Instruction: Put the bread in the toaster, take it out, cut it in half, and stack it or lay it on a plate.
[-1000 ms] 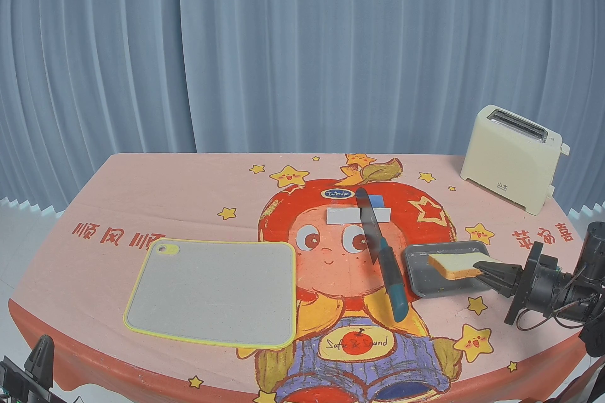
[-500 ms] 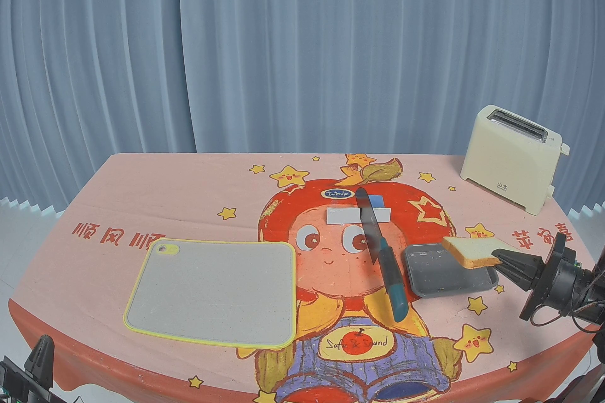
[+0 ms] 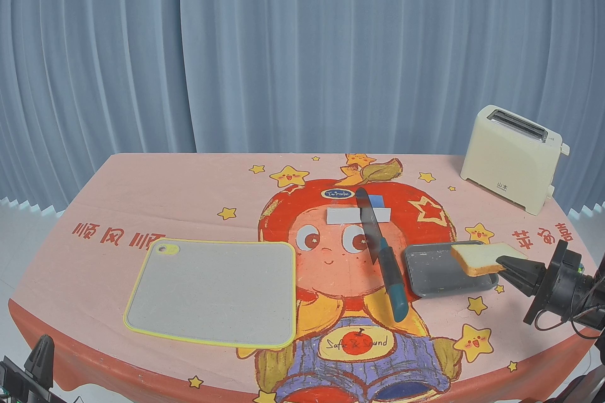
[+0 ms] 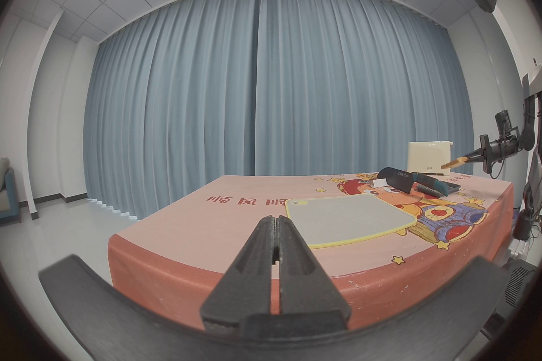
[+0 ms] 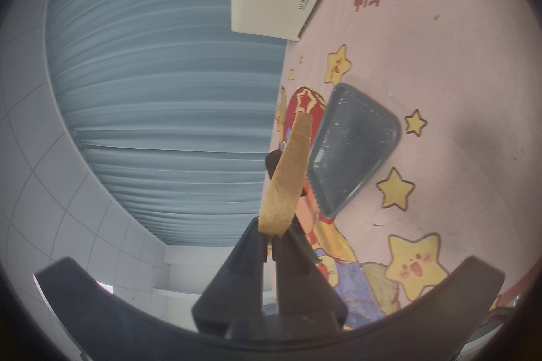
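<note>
A slice of bread [image 3: 484, 258] is held by the right gripper [image 3: 502, 263] at the right side of the desk [image 3: 157, 196], which is covered with a pink cartoon cloth. The jaws are pinching the slice at one crust edge, and the rest of the slice points away from the gripper, toward the middle of the desk. In the head view the slice is seen almost flat, over the right end of a dark grey tray [image 3: 435, 281]. In the left wrist view it is seen in the air, clearly above the desk surface and apart from the tray. A cream toaster [image 3: 512, 157] is placed at the far right corner of the desk, with its slot turned upward, well apart from the slice. A knife [image 3: 384, 253] with a dark blade and a teal handle is laid just beside the left edge of the tray; its blade points to the far side and lies across a small white strip [image 3: 343, 215]. A grey cutting board [image 3: 214, 291] with a yellow rim is laid flat on the near left part of the desk, apart from the knife. The left gripper [image 4: 276, 227] is kept low, before the near left corner of the desk and off its surface, and its jaws are pressed together.
</note>
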